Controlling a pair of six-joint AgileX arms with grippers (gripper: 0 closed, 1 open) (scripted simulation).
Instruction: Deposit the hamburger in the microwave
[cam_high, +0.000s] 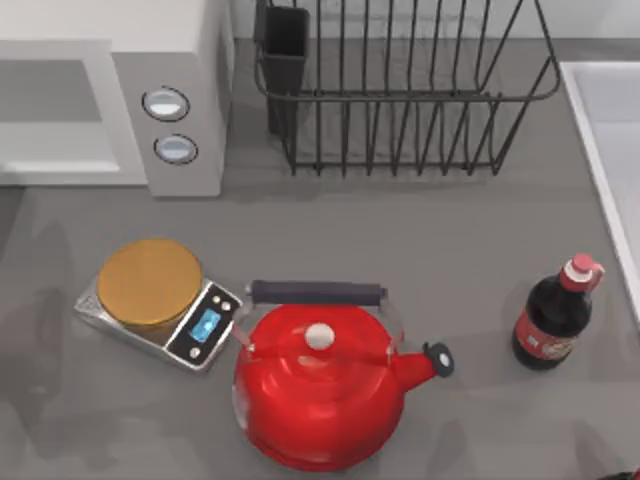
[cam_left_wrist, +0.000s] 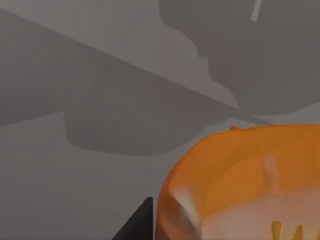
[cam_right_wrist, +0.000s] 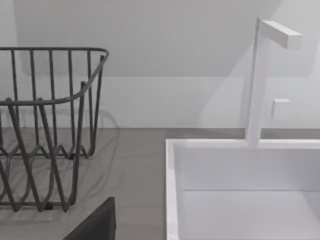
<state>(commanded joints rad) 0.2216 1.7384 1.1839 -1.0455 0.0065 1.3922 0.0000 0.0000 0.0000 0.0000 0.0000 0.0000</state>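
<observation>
One dark edge of the left gripper (cam_left_wrist: 142, 224) shows in the left wrist view, and the hamburger (cam_left_wrist: 240, 185) sits hard against it, its orange-tan bun swelling up very close to the camera. I cannot tell whether that gripper is clamped on the hamburger or merely beside it. Beyond the two lies a plain grey surface crossed by broad shadows.

The right gripper (cam_right_wrist: 95, 225) appears as a dark wedge in the right wrist view; whether it is parted or closed I cannot tell. Past it stand the wire dish rack (cam_right_wrist: 47, 125) and, to the other side, the white sink (cam_right_wrist: 172, 190) with its white faucet (cam_right_wrist: 255, 80).

On the grey table (cam_high: 440, 250), the microwave (cam_high: 180, 30) stands at the far left, its light cavity facing the near side and two round dials (cam_high: 165, 103) on its right panel. The dish rack stands at the far middle, just right of the microwave. Nearer, left of centre, a kitchen scale (cam_high: 200, 335) carries a flat golden disc (cam_high: 150, 283). The red kettle (cam_high: 320, 395) stands just right of the scale, spout to the right. A dark bottle (cam_high: 552, 322) with a red cap stands near the right edge.
</observation>
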